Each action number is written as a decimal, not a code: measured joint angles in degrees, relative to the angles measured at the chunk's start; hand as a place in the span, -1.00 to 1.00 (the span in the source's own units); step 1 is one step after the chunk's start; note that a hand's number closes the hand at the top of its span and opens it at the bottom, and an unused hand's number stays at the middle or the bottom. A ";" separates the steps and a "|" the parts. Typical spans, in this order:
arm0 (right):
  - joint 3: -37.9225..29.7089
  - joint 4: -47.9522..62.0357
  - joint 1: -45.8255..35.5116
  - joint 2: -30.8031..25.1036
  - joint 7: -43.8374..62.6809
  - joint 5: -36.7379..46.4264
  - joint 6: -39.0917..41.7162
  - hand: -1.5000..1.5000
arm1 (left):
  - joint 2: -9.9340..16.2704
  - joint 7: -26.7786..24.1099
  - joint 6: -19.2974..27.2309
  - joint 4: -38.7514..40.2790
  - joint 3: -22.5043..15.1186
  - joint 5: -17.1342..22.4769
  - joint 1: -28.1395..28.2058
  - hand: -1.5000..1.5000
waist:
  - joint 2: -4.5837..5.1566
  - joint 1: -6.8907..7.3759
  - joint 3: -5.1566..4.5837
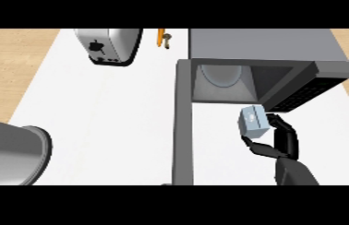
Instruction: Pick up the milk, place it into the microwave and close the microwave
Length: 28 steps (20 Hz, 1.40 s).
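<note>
Your right hand (pixel 281 139) has its fingers curled round the small pale-blue milk carton (pixel 252 121), just before the open grey microwave (pixel 273 53).

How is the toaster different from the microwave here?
The toaster is a rounded, shiny silver box at the counter's back left; the microwave is a larger, square-edged, dull grey box at the back right. The microwave stands open, its door swung out toward the robot, while the toaster has no door. Both sit on the white counter.
</note>
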 measured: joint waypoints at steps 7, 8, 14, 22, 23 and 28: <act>3.05 2.73 -1.65 2.77 1.40 3.27 -0.97 1.00 | 0.52 1.99 1.28 -0.78 0.74 2.21 0.02 -1.00 | -0.25 -0.27 -0.19; 3.40 3.00 -2.13 2.84 1.70 3.61 -1.02 1.00 | 0.16 1.96 0.54 -0.29 1.24 2.48 0.24 -1.00 | -0.32 -0.32 -0.24; 5.47 2.46 -5.44 4.25 4.24 5.62 -3.51 1.00 | -1.21 3.62 0.48 -1.53 1.65 2.01 -0.26 -1.00 | -0.52 -0.73 -0.36; 5.50 2.65 -12.44 3.87 7.48 6.29 -7.77 1.00 | -1.67 4.91 -1.54 0.65 2.78 1.69 -1.32 -1.00 | -0.30 -0.61 -0.20; 5.52 3.08 -13.45 3.58 8.11 6.44 -8.15 1.00 | -1.08 5.12 -1.57 1.38 3.10 2.08 -1.65 -1.00 | -0.27 -0.56 -0.20; 4.61 6.20 -19.55 0.58 11.63 6.52 -9.17 1.00 | -0.79 5.79 -2.18 2.99 2.81 1.44 -3.17 -1.00 | 0.07 0.11 -0.14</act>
